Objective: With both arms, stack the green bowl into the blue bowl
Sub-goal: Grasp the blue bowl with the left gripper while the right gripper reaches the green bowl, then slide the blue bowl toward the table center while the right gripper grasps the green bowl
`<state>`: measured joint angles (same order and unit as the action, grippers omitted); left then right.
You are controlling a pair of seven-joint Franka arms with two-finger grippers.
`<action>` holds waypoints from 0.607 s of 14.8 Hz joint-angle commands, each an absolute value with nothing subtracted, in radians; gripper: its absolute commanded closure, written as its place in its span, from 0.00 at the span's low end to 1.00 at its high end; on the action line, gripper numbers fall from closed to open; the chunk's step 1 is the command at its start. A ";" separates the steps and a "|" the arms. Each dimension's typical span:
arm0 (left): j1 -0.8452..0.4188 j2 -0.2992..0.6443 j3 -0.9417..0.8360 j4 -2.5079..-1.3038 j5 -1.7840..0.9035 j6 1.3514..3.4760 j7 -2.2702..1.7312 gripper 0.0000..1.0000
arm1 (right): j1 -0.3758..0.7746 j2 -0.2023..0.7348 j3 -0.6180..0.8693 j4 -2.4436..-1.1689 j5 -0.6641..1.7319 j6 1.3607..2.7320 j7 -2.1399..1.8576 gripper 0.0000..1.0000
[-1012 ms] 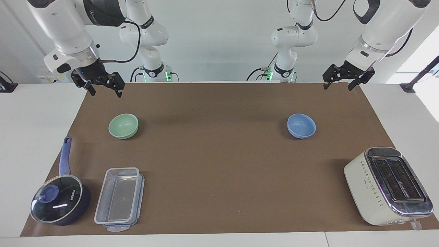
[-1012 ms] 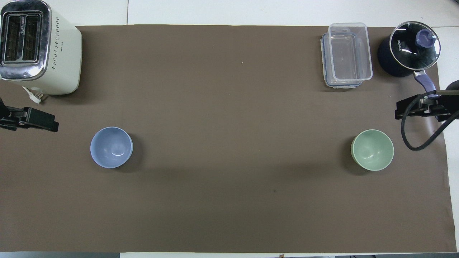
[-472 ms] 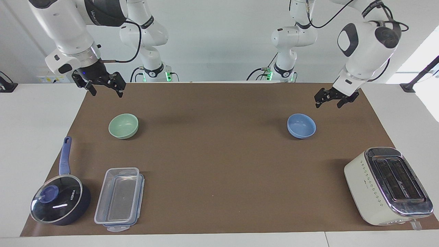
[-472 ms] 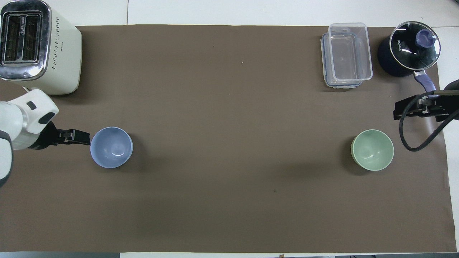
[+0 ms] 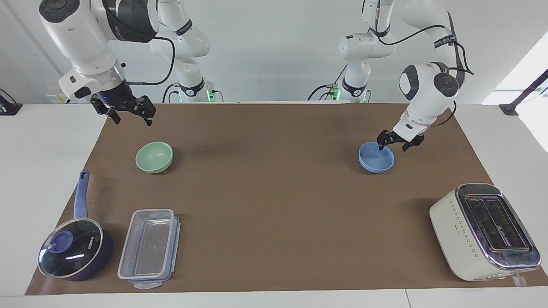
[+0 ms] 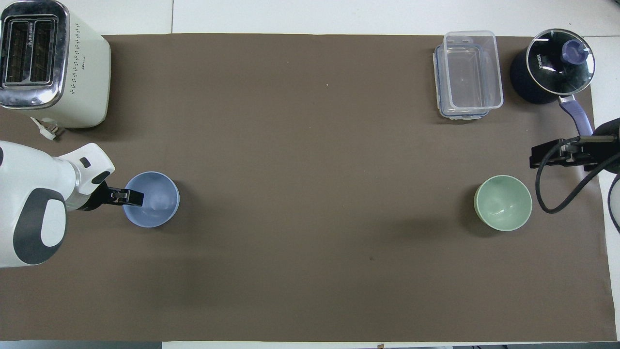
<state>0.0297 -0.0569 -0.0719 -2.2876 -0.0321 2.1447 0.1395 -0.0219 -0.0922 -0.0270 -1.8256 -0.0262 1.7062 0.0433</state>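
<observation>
The pale green bowl [image 5: 154, 157] sits upright on the brown mat toward the right arm's end; it also shows in the overhead view [image 6: 503, 202]. The light blue bowl [image 5: 376, 159] sits upright toward the left arm's end, also in the overhead view [image 6: 154, 206]. My left gripper [image 5: 392, 147] is open and low at the blue bowl's rim, one finger over the inside and one outside; the overhead view [image 6: 133, 196] shows it over that rim. My right gripper [image 5: 129, 116] is open and empty, up in the air over the mat near the green bowl, apart from it [image 6: 552, 156].
A cream toaster [image 5: 483, 231] stands farthest from the robots at the left arm's end. A clear plastic container [image 5: 150, 248] and a dark blue saucepan with a glass lid [image 5: 75, 250] lie farthest from the robots at the right arm's end.
My left arm has swung in and come down from above the mat's edge to the blue bowl's rim. My right gripper has shifted only slightly. Both bowls have stayed in place.
</observation>
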 commanded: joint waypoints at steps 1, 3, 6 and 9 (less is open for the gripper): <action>0.021 -0.040 -0.066 -2.304 -0.049 2.198 0.199 0.18 | -0.064 -0.216 -0.029 -2.079 -0.011 1.900 -0.027 0.00; 0.021 -0.020 -0.066 -2.310 -0.049 2.220 0.202 0.22 | -0.100 -0.242 -0.031 -2.192 -0.009 2.015 -0.069 0.00; 0.017 -0.006 -0.066 -2.319 -0.049 2.253 0.215 0.24 | -0.161 -0.200 -0.031 -2.284 -0.009 2.136 -0.138 0.00; 0.006 0.012 -0.066 -2.321 -0.049 2.269 0.219 0.42 | -0.207 -0.167 -0.031 -2.370 -0.009 2.264 -0.199 0.00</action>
<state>0.0204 0.0122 -0.0726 -2.3002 -0.0321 2.2277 0.1989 -0.1791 -0.1688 -0.0350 -2.3058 -0.0257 2.1886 -0.1527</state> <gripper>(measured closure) 0.295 0.000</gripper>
